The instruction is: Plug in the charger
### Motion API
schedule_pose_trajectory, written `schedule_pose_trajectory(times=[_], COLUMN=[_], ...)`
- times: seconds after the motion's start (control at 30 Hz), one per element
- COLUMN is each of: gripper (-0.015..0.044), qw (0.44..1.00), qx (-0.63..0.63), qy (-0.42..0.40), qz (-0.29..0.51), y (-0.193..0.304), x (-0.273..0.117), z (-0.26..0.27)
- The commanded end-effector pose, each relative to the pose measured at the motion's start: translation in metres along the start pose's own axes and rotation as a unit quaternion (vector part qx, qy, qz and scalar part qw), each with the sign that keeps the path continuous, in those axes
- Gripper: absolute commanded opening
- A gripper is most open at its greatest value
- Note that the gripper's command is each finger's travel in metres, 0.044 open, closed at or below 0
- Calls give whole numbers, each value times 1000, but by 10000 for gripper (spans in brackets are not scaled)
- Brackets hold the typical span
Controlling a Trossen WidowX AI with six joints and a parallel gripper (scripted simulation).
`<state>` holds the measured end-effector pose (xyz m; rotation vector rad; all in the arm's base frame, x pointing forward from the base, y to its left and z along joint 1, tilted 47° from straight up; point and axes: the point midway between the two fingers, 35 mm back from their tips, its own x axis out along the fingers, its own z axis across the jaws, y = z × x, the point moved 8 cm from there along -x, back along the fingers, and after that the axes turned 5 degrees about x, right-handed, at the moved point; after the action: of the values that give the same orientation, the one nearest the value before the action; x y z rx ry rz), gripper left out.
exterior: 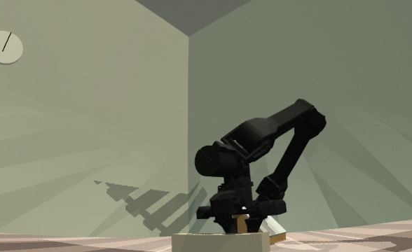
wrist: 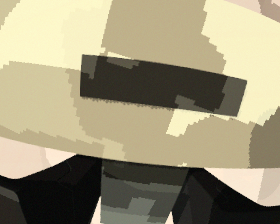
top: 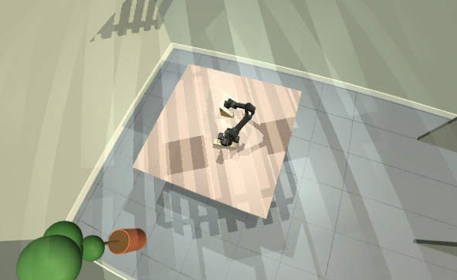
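A cream block, apparently the power strip (top: 218,143) (exterior: 220,243) (wrist: 36,107), spans the wrist view with a dark rectangle (wrist: 151,82) on its face. No outlet slots can be made out. My gripper (exterior: 241,229) (wrist: 140,152) points down at the block's edge, and the block hides the fingertips. The gripper is shut on a grey-green piece, apparently the charger (wrist: 141,197), at the bottom middle of the wrist view. Its prongs are not visible, and whether they are in an outlet cannot be told. An orange-brown patch shows between the fingers in the exterior view.
A slanted white panel (top: 225,98) (exterior: 275,227) with a brown side (top: 226,113) (exterior: 278,239) stands on the table (top: 197,93), partly behind the arm. The arm's raised elbow (top: 249,110) (exterior: 311,117) is bent to the right. Shifting striped shadows cross the table and block.
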<state>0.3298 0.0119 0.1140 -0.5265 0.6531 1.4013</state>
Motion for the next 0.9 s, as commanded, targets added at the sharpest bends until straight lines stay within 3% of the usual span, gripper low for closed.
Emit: schedule_pose_trajectory(times=[0.0, 0.87], gripper=[0, 0], qw=[1000, 1000], qx=[-9, 2], qy=[-3, 0], qz=[-10, 0], y=[-5, 0], x=[0, 1], z=[2, -1])
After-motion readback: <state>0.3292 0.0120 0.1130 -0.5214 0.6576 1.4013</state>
